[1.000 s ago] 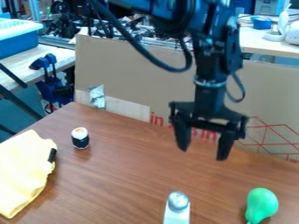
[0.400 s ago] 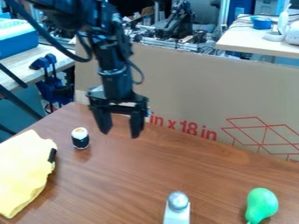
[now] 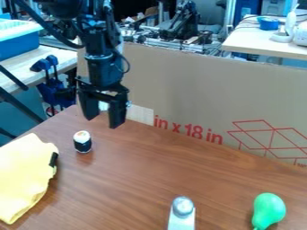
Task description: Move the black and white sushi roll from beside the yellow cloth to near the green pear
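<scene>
A black robot arm [image 3: 101, 42] is reaching in from the upper L, its tool [image 3: 103, 120] hanging released over the far L side of a brown wood desk [image 3: 150, 170], the two fingers [image 3: 114, 117] standing apart w/ open space btwn them. Nearest the tool, a small sushi-like roll [image 3: 83, 144] is standing upright on the desk, just below and slightly L of the fingertips as seen from where I'm watching, and apart from them; it's showing a dark band and a white top w/ an orange spot.

At the L edge, a rumpled yellow cloth [image 3: 24, 177] is lying nr. the roll, a black tab [image 3: 53, 159] showing on its side. Toward the front, a pale item w/ a rounded silver top [image 3: 182, 211] is poking into sight, its lower part cut off. To the R of it, well apart, a green pear-shaped item [image 3: 269, 209] is resting, narrow end pointing to the front.

Behind the desk, a cardboard sheet [image 3: 180, 81] w/ red print is standing. In the bkgd, a blue bin [image 3: 18, 45] w/ a white top is sitting far L nr. some blue clamps [image 3: 48, 67], and a blue bowl [image 3: 268, 23] is sitting on a table [image 3: 249, 42] at upper R.
</scene>
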Robot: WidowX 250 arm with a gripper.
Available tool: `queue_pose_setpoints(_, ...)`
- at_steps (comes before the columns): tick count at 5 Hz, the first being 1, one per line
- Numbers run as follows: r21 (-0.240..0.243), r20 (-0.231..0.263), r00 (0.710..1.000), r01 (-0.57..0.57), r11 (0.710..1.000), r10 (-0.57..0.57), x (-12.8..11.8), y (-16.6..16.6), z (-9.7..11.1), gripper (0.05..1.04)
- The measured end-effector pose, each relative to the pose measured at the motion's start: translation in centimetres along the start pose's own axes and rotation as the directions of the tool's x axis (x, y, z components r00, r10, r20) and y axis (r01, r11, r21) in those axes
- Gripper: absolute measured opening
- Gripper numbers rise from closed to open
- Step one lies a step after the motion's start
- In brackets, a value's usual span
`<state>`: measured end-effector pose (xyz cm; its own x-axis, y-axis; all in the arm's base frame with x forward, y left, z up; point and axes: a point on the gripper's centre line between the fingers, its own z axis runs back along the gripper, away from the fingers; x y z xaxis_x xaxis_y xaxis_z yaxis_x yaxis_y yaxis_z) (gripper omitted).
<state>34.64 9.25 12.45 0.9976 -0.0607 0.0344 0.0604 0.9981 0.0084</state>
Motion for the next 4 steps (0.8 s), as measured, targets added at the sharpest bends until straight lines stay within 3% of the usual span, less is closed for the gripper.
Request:
queue_pose_setpoints(1, 0.034, -0.038, 0.999, 0.030, 0.999, -0.028, -0.4, 1.5, 0.6, 1.001)
queue_pose_setpoints(3, 0.082, -0.061, 0.998, -0.016, 0.997, 0.021, -2.4, 3.9, -0.5, 1.001)
queue_pose_setpoints(4, 0.094, -0.050, 0.997, -0.052, 0.994, 0.057, -3.6, 5.1, -1.5, 1.001)
